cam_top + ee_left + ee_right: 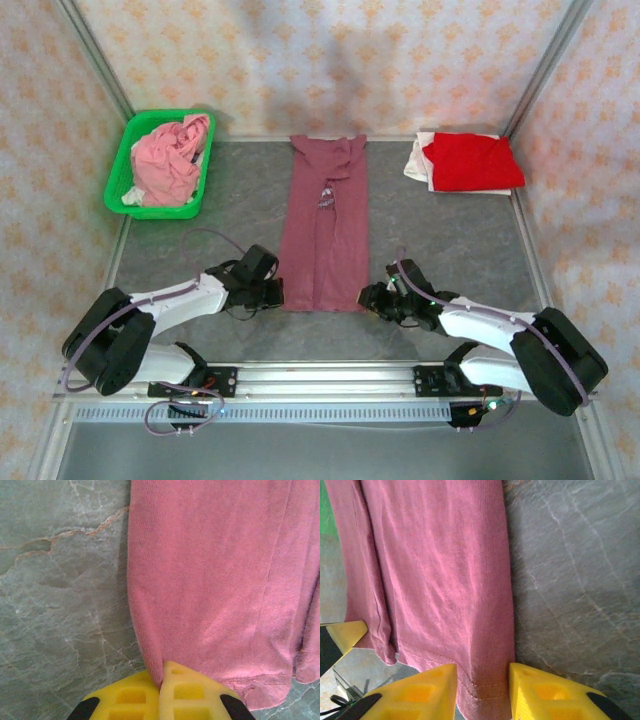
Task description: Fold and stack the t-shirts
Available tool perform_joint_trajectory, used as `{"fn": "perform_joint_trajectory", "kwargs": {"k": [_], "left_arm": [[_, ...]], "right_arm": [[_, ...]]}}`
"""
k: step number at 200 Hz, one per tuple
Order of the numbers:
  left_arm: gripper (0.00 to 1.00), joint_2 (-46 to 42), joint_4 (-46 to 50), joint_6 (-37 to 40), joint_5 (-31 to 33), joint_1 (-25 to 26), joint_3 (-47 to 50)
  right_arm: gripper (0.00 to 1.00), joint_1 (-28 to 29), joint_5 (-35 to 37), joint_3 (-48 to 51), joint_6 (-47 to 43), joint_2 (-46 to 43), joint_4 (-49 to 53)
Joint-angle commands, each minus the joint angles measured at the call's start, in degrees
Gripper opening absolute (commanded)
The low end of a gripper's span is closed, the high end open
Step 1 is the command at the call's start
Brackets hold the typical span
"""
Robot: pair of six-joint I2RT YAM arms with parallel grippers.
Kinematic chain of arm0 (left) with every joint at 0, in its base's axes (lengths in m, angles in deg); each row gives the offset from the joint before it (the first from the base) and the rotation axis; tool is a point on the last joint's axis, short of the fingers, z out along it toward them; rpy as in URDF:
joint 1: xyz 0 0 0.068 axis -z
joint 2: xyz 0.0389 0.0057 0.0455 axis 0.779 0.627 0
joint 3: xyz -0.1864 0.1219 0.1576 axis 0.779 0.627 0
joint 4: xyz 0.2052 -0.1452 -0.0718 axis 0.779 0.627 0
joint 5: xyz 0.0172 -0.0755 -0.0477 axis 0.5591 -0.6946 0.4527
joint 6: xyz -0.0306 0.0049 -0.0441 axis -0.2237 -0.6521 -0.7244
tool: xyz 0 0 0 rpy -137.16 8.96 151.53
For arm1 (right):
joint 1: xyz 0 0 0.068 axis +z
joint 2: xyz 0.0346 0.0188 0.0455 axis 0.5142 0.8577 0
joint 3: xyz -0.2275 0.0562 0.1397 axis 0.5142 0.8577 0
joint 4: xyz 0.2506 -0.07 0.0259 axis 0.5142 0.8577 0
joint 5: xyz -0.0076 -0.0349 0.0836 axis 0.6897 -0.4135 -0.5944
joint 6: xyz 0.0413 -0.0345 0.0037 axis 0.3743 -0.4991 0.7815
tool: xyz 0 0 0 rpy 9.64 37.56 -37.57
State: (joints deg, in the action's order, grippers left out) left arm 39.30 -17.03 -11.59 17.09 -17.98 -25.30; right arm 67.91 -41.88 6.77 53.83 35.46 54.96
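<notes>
Closest in, the left gripper [161, 674] pinches the near left corner of the maroon shirt [325, 225], which lies as a long narrow strip down the middle of the table [450, 240]. At the near right corner the right gripper [482, 669] is spread apart, with the hem between its two sides. Far right, a red shirt [470, 160] rests on a white shirt [413, 160]. Far left, a pink shirt [165, 160] lies in the green basket [118, 180].

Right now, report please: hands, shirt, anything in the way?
Left hand shut on maroon shirt, hem corner. Right hand open astride other corner. Basket, red shirt well apart.
</notes>
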Motion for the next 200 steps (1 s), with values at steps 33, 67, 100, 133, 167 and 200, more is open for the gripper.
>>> {"fn": "perform_joint_trajectory", "kwargs": {"k": [33,67,100,133,167,200], "left_arm": [[0.0,-4.0,0.2,0.7,3.0,0.1,1.7],[0.0,-5.5,-0.5,1.6,1.1,0.2,2.4],[0.0,-6.7,-1.5,1.2,-1.6,1.0,5.2],[0.0,-11.3,2.0,-1.6,-2.0,5.5,6.3],[0.0,-17.2,6.1,-4.8,1.3,11.4,6.0],[0.0,-16.7,7.9,-3.4,4.3,11.3,2.9]], "right_arm": [[0.06,0.4,0.3,-4.0,2.8,3.7,0.3],[0.0,0.4,2.0,-4.8,1.8,2.5,4.6],[0.0,0.4,1.8,-1.5,1.7,0.7,5.2],[0.0,1.7,0.9,-0.6,-2.0,-7.7,15.2],[0.0,2.1,0.8,2.2,1.0,-20.9,22.3],[0.0,2.1,5.7,-0.2,2.8,-25.7,23.6]]}}
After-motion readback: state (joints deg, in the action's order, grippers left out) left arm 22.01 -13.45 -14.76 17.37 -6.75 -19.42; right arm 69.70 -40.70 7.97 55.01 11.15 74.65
